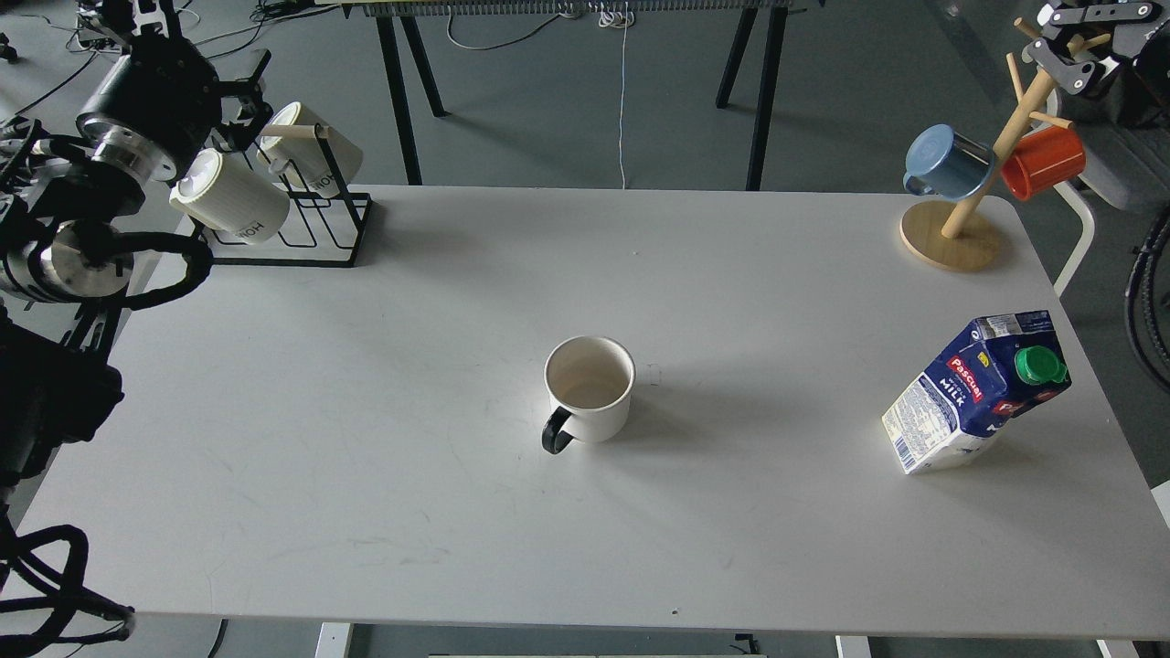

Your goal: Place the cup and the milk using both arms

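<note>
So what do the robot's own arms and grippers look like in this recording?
The left arm is black, built of thick cylindrical segments with shiny silver metal rings at the joints, and loose black cables loop beside it. Its gripper is black and angular. The right gripper, at the top right corner, is black with grey parts. No markings are legible.

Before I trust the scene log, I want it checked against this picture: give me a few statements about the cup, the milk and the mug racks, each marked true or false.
1. The cup stands upright, its black handle toward the camera. True.
2. The milk lies flat beside the cup. False: it stands near the table's right edge, well apart from the cup.
3. The milk's green cap is on. True.
4. The blue mug and the orange mug sit on the table. False: both hang on the wooden mug tree.
5. The left gripper holds the cup. False: it is up by the wire rack of ribbed white mugs.
</note>
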Available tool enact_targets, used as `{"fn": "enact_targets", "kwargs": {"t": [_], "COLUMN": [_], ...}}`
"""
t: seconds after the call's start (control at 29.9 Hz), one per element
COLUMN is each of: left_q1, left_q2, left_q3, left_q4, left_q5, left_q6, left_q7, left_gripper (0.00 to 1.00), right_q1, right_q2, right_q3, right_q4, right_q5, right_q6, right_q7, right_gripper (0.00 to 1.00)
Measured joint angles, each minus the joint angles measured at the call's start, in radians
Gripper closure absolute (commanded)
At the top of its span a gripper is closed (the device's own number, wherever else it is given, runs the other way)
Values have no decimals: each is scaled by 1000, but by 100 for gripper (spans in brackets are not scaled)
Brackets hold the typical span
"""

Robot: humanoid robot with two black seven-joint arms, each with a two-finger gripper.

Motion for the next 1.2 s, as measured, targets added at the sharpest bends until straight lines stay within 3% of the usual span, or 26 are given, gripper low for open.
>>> {"fn": "enact_targets", "kwargs": {"t": [0.33, 0.77, 0.97, 1.2], "left_q1": [-1, -1, -2, -2], "left_q2": [0, 1, 2, 12], "left_q3": [-1, -4, -7, -11], "left_q4": [0, 0, 0, 0], "left_q5": [0, 0, 0, 0], "left_q6": [0, 1, -1, -5], "left_q7": [0, 0, 0, -1], "left_gripper": [1, 1, 1, 1], "right_q1": [1, -46, -65, -71], "right_q2": [-37, 73, -5, -63], "right_q3": [55, 168, 291, 286], "right_q4": [9, -65, -62, -76], "right_q5": [-116, 318, 333, 208], "right_q6": [-2, 43, 79, 80], "right_q7": [-5, -3, -2, -3], "right_gripper": [1, 1, 1, 1]}}
